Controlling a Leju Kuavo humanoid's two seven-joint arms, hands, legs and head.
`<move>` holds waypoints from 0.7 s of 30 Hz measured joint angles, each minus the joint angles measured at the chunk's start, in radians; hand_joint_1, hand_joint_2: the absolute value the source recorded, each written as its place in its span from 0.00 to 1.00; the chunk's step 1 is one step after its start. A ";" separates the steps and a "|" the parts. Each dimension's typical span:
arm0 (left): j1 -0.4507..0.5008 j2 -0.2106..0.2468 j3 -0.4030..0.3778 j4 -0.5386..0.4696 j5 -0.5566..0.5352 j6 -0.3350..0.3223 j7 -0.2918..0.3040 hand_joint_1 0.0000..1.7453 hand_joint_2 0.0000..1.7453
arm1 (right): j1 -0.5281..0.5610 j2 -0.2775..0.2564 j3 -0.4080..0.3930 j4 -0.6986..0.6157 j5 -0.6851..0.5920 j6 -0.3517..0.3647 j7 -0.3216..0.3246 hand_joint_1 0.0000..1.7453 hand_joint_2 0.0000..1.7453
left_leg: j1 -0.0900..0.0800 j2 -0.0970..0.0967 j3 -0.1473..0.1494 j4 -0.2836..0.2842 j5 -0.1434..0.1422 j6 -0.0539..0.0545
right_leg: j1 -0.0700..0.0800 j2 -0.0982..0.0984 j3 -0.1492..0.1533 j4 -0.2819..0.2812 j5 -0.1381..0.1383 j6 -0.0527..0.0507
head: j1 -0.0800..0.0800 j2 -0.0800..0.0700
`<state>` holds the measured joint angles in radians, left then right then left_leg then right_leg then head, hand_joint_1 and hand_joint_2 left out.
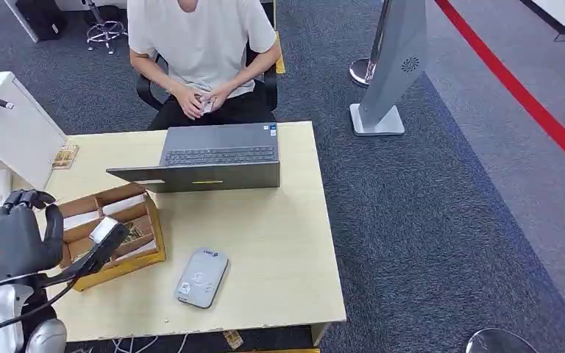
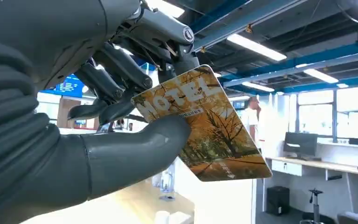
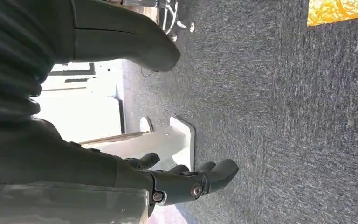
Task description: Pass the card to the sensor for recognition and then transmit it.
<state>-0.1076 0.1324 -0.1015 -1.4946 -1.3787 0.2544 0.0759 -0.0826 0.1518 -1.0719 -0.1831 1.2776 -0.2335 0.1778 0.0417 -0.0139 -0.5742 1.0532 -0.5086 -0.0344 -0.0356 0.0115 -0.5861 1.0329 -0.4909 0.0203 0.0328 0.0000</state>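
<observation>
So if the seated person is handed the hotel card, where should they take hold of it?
By the free far end of the card, the corner away from the left hand. The thumb and fingers pinch only the end printed HOTEL, so most of the flat card juts out clear. Probably come from the open side, pinching both faces.

The surface [image 1: 279,243] is a pale wooden top set on dark grey carpet [image 1: 441,220]. An open grey laptop [image 1: 213,158] lies at its far edge. Toward the near left stands a brown cardboard organiser [image 1: 129,239] — its compartments hold cards. Just right of it, a flat grey sensor [image 1: 201,277] lies near the front edge. A small patterned card [image 1: 65,156] rests at the far left — close beside a white box [image 1: 11,125].
</observation>
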 joint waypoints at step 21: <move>-0.537 0.092 -0.066 0.300 -0.130 0.192 0.015 1.00 1.00 | -0.009 0.002 0.026 0.000 0.063 0.014 -0.010 0.00 1.00 | 0.000 -0.001 0.000 0.000 0.005 -0.001 | 0.000 0.000 -0.001 0.000 0.005 -0.001 | -0.003 0.000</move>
<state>-0.6448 0.2239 -0.1674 -1.1942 -1.5084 0.4460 0.0908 -0.0920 0.1534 -1.0456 -0.1827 1.3409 -0.2193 0.1679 0.0419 -0.0145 -0.5744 1.0532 -0.5032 -0.0356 -0.0354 0.0115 -0.5867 1.0331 -0.4863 0.0196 0.0301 0.0000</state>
